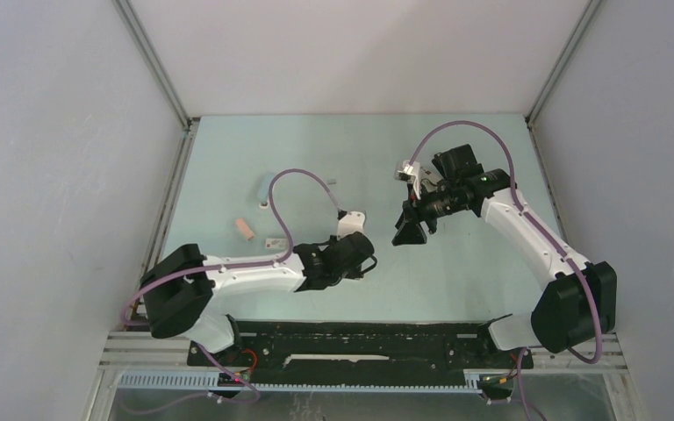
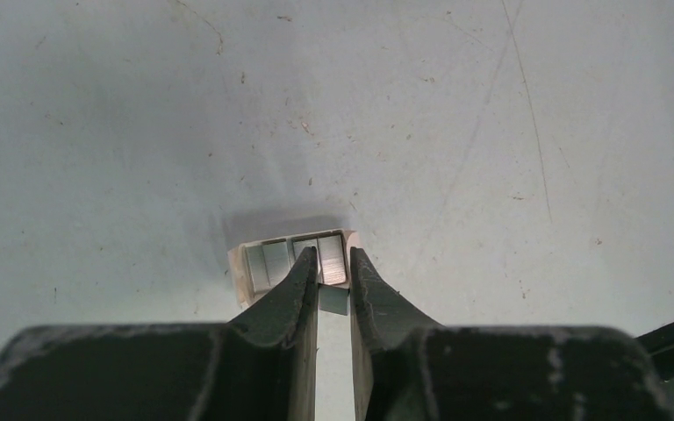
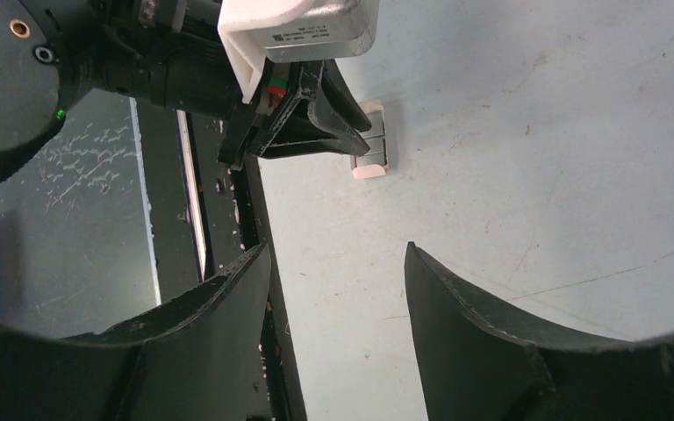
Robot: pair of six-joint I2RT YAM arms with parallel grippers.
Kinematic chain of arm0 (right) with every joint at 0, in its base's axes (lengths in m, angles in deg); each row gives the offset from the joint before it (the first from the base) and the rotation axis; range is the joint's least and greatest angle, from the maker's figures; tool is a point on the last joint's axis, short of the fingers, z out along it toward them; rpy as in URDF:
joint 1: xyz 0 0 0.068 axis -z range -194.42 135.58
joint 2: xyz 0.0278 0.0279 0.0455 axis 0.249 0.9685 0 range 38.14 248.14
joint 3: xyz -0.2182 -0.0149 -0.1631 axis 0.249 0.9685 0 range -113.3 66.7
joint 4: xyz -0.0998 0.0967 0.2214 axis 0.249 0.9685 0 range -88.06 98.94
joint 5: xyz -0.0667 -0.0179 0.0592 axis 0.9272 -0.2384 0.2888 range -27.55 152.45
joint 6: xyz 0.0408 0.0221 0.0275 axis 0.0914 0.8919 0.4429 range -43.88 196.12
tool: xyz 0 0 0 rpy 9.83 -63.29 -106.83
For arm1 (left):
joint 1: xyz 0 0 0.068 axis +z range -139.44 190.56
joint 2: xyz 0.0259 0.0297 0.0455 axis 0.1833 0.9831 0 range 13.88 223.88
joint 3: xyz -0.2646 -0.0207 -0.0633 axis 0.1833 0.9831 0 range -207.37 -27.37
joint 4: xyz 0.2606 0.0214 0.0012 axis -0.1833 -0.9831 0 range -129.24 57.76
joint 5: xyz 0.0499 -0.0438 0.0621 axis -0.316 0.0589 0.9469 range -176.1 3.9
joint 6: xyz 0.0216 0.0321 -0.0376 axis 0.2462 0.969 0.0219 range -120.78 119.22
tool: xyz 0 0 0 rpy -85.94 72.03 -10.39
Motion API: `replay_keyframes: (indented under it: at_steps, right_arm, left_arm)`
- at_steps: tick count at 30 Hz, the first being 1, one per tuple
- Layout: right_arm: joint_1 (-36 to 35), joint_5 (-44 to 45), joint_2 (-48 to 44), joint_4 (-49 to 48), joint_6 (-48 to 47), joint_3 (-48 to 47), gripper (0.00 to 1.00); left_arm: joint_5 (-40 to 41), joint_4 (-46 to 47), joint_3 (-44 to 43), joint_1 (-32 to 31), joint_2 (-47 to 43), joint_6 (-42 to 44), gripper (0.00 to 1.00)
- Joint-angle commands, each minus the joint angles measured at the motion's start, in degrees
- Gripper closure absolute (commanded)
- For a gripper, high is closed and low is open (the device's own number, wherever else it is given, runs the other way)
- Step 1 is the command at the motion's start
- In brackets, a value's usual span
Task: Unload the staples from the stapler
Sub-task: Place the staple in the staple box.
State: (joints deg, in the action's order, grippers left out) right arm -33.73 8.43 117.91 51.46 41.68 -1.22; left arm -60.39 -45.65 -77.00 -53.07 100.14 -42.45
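Between the black fingertips of the left gripper (image 2: pixel 332 253) sits one short strip of the silvery-grey metal staples (image 2: pixel 333 267). It fills the narrow slit, so the jaws are pinched onto it. Other strips lie side by side in a small cream-rimmed tray (image 2: pixel 239 274) that the tips touch, resting on the table near its front edge.

I judge that the pull should go straight up and slowly. The strip is thin and would likely snap or twist if dragged sideways, and the light tray may ride up with it. The right gripper (image 3: pixel 333 253) hovers close by with its fingers spread wide and nothing between them. It could probably press the tray down if needed.

The pale blue-green tabletop (image 2: pixel 456 114) is matte and scuffed, with fine scratches and dark specks. Plain white panel walls (image 1: pixel 53 132) box it in on three sides, joined by metal corner posts.
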Motion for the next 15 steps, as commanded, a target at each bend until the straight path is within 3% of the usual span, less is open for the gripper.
replay_keyframes:
  at_steps: [1,15]
  right_arm:
    - [-0.1,0.0,-2.2,0.2,-1.1,0.0,0.34]
    - [-0.1,0.0,-1.7,0.3,-1.4,0.0,0.34]
  left_arm:
    - [3.4,-2.0,-3.5,-0.9,0.7,-2.1,0.88]
    - [6.1,-2.8,-3.6,-2.2,1.2,-5.3,0.87]
